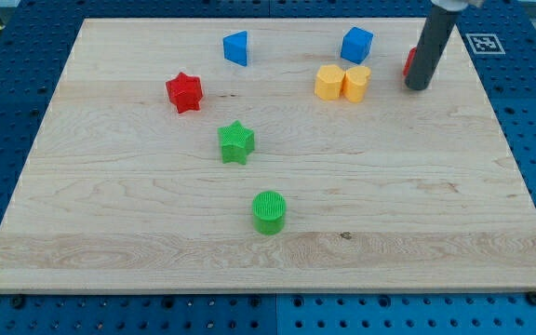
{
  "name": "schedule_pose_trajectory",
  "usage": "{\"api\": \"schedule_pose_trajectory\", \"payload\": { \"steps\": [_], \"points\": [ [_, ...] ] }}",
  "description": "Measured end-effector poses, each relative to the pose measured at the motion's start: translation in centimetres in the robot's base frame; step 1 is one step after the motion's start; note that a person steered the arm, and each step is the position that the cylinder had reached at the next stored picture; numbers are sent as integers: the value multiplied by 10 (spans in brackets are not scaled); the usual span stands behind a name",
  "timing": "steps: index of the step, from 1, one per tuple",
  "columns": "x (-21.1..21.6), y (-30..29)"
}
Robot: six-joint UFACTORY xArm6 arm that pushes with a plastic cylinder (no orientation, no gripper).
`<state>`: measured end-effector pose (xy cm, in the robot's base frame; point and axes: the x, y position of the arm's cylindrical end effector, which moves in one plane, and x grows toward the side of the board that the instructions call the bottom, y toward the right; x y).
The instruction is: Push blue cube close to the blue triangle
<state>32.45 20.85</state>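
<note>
The blue cube point(356, 44) sits near the view's top, right of centre. The blue triangle point(236, 47) sits near the top, left of the cube, with bare board between them. My tip point(418, 87) is at the end of the dark rod, to the right of and slightly below the blue cube, apart from it. The rod hides most of a red block point(407, 62), whose shape I cannot make out.
A yellow hexagonal block point(328, 82) and a yellow heart-shaped block point(356, 83) touch each other just below the blue cube. A red star point(184, 91), a green star point(236, 142) and a green cylinder point(269, 211) lie lower left. The wooden board point(454, 205) rests on a blue pegboard.
</note>
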Motion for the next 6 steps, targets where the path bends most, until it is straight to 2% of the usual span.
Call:
{"api": "schedule_pose_trajectory", "payload": {
  "steps": [6],
  "points": [
    [-37,4]
  ]
}}
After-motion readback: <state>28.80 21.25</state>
